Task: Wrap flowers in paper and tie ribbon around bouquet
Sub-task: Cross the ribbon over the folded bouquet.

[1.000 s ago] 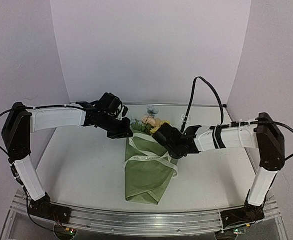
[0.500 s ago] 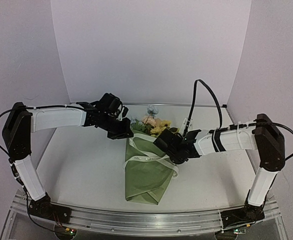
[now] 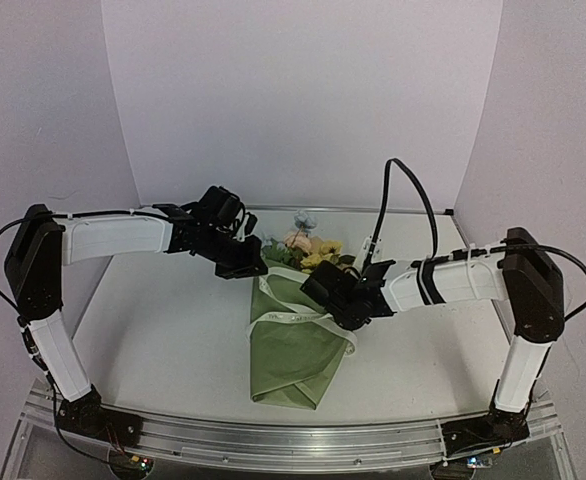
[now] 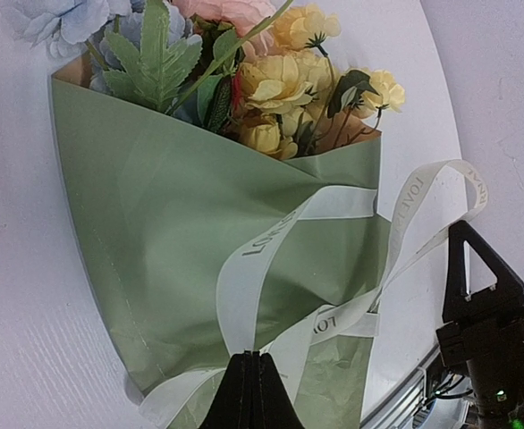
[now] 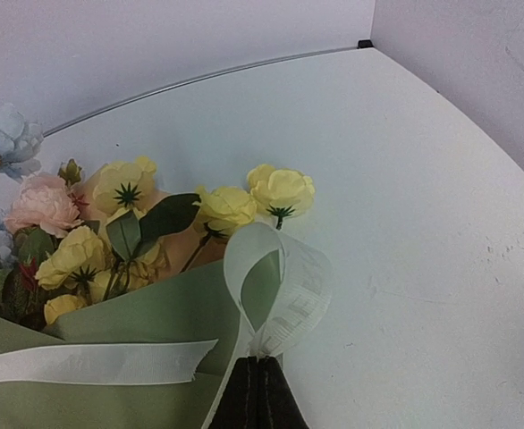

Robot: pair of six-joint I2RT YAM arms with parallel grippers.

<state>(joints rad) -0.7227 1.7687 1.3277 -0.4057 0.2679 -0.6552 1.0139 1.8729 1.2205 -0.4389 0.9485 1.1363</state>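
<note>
As left pincer (image 4: 250, 359) and right pincer (image 5: 258, 363) clamp one ribbon (image 4: 242, 264), one bouquet (image 4: 155, 206)

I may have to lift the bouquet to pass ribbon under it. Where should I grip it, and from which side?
The bouquet lies flat, blooms toward the back wall, narrowing toward the arms. Probably pinch that narrow end below the ribbon, coming from the near side. The left gripper and right gripper are both shut on ribbon, so one must let go first.
</note>
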